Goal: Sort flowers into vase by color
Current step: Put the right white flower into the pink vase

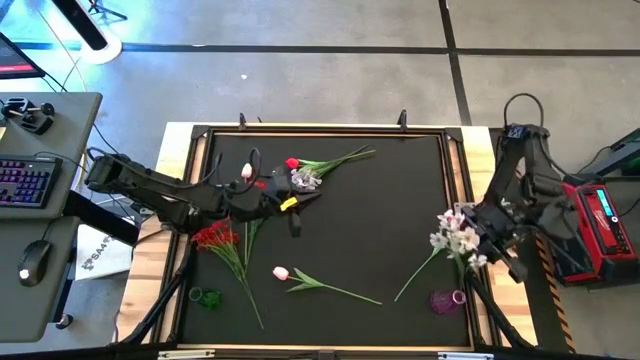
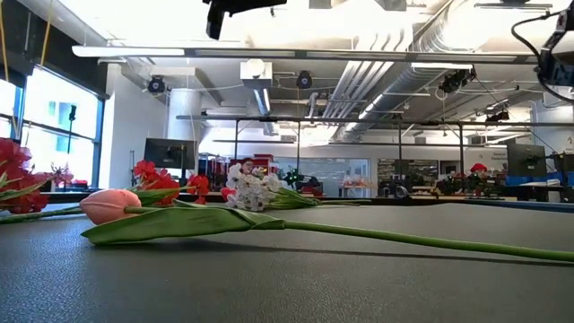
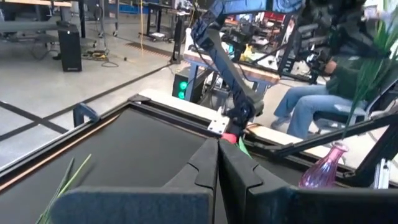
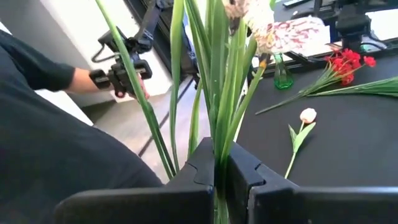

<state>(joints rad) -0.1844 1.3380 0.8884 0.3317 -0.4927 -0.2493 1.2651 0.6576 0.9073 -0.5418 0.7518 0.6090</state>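
A white-blossomed sprig (image 1: 455, 238) is clamped by its stems in the closed right gripper (image 4: 214, 168) near the pink vase (image 1: 447, 299); the left gripper (image 1: 293, 222), shut and empty, is held mid-table.

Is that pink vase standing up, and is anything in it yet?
The pink vase stands upright in the left wrist view, and looks empty. The right gripper holds the white flowers beside it.

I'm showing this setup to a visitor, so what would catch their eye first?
Probably the right gripper, shut on a white-blossomed sprig at the table's right edge above the purple vase. Next, the pink tulip lying alone mid-table, and the red blossom cluster beside the left gripper.
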